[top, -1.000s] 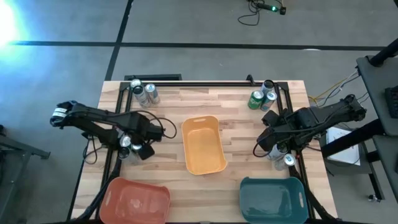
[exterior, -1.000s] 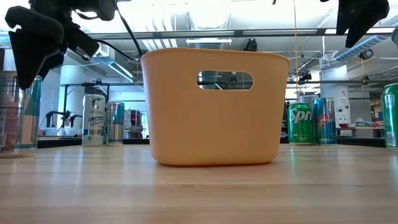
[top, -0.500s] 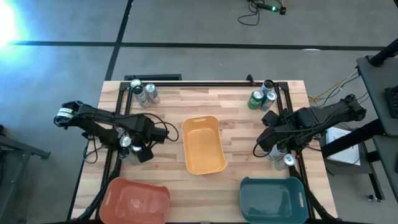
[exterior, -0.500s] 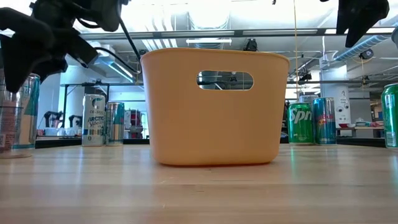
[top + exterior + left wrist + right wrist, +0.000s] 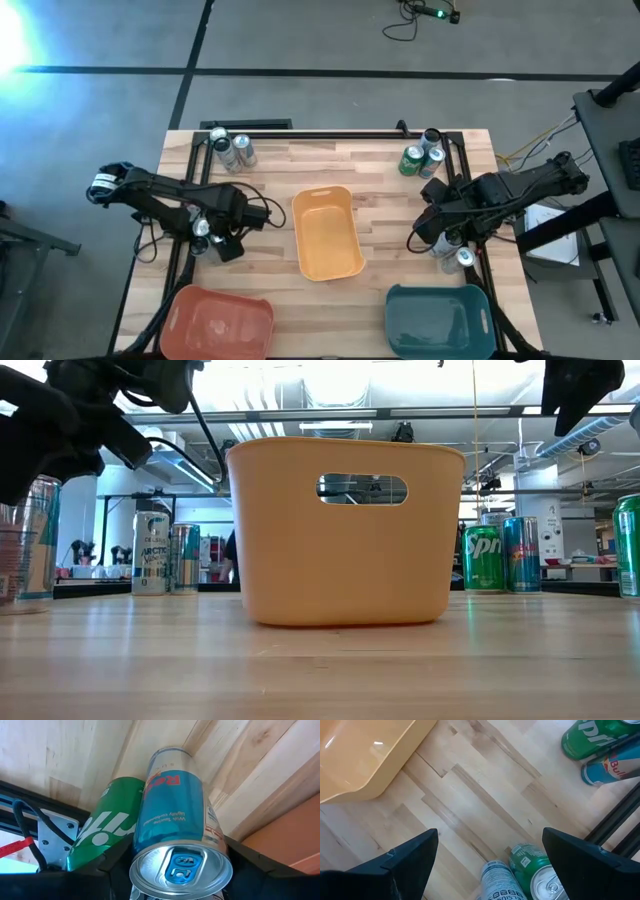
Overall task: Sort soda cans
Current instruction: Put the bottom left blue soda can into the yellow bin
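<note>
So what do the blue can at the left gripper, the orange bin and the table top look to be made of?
Blue can: thin metal, probably aluminium, judging by its shiny printed wall and bare silver lid with a pull tab. The left gripper has it between its fingers.
Orange bin: moulded plastic, matte, with smooth rounded corners and a cut-out handle.
Table top: pale wood in glued strips, with visible grain and a slight sheen.

Left gripper [image 5: 205, 237] low at the table's left edge, fingers clamped; right gripper [image 5: 443, 236] raised near the right edge, fingers spread.
</note>
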Available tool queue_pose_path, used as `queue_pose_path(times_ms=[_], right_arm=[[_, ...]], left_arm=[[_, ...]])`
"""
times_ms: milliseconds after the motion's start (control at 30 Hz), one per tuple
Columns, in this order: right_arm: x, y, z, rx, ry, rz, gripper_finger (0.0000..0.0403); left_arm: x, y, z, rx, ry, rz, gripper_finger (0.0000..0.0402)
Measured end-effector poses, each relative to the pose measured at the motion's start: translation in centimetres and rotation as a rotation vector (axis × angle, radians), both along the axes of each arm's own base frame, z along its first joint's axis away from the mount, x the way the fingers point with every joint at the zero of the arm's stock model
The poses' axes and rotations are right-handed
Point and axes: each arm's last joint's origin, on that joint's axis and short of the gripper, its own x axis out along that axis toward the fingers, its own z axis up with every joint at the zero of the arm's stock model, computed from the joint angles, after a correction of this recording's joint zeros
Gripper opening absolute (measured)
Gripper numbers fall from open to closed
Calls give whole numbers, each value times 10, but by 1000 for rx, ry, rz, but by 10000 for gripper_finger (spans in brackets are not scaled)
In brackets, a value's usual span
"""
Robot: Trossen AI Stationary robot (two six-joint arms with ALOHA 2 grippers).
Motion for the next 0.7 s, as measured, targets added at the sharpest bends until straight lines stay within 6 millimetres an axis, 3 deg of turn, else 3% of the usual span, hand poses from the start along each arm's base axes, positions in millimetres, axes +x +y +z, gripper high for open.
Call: queue_pose_path(times_ms=[133,200,433,700], right_arm=[[0,0,0,-2,0,8,354],[-1,0,2,-1,-3,9,354],[-2,-1,17,-21,-52,57,341],[-1,-2,18,-82,-64,85,339]], left_arm=[[2,0,3,0,-14,2,218],[6,-1,14,-4,-61,8,218],[28,-1,83,55,-304,17,218],[56,-1,153,123,-499,-6,218]])
